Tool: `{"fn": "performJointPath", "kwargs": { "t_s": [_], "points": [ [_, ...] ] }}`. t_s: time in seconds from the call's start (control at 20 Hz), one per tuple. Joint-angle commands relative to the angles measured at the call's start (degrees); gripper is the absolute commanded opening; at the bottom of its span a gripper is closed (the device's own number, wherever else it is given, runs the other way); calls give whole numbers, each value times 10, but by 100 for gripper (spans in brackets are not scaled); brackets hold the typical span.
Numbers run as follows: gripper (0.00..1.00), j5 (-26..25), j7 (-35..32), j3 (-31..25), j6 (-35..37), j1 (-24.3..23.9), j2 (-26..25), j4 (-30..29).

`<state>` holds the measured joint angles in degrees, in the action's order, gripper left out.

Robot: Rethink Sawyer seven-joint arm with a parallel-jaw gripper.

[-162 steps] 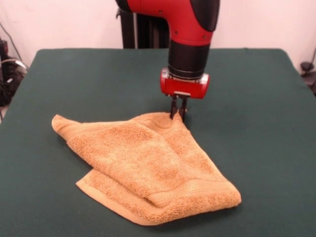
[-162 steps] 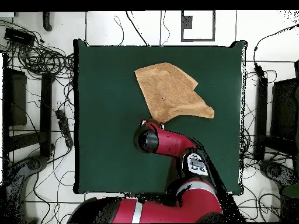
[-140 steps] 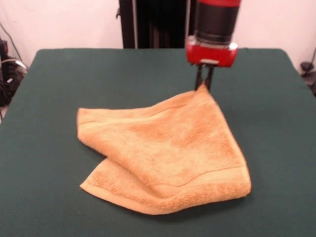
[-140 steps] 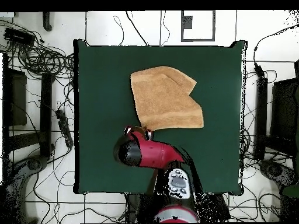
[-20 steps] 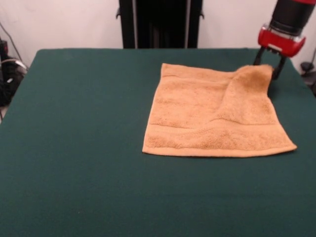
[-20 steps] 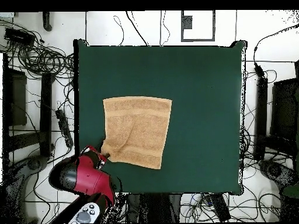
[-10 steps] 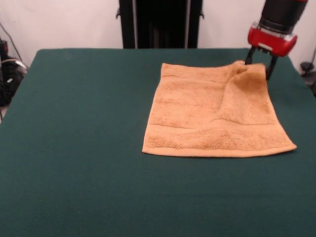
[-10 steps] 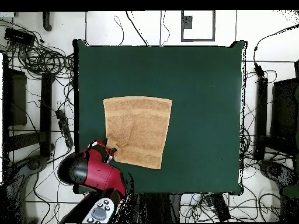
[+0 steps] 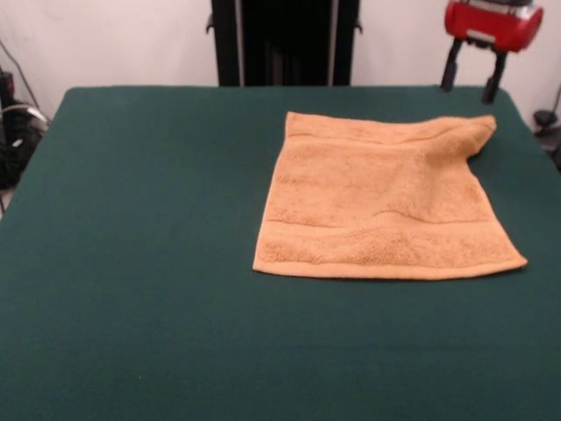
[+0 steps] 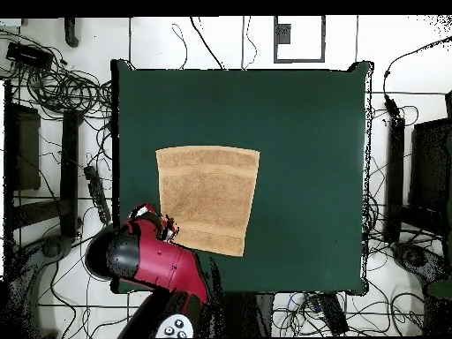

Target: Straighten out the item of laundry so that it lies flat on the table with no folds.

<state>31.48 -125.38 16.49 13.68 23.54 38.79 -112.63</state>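
The orange-tan towel [image 9: 381, 202] lies spread out on the right half of the dark green table [image 9: 131, 219]. It is nearly flat, with a slight ripple across its middle and a small raised bunch at its far right corner. My gripper [image 9: 470, 81] hangs open and empty above that corner, clear of the cloth. In the overhead view the towel [image 10: 207, 199] lies left of the middle of the table [image 10: 309, 132]. The gripper [image 10: 157, 222] is at the towel's lower left corner, partly hidden under the red arm.
The black pedestal [image 9: 280, 39] stands behind the table's far edge. Cables and dark equipment [image 10: 53, 88] lie on the floor round the table. The arm's red body [image 10: 150, 260] overhangs the table's lower left corner.
The gripper let go of the towel's far right corner and rose. The lifted corner dropped onto the table and the diagonal fold flattened out.
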Motion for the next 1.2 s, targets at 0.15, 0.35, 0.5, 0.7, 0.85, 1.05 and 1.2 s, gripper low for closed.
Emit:
{"fn": "performJointPath", "kwargs": {
  "t_s": [0.15, 0.35, 0.5, 0.7, 0.85, 1.05, 1.2],
  "points": [
    [100, -43, -26, -46, 136, -55, 92, 37],
    [100, -57, -27, -52, 157, -72, 102, 50],
    [100, -72, -23, -51, 168, -87, 103, 75],
    [100, -102, -4, -49, 197, -118, 70, 139],
    [100, -118, -9, -50, 199, -134, 28, 188],
    [100, -130, -30, -53, 205, -149, -43, 263],
    [100, -139, -31, -57, 222, -161, -83, 313]
  ]
}}
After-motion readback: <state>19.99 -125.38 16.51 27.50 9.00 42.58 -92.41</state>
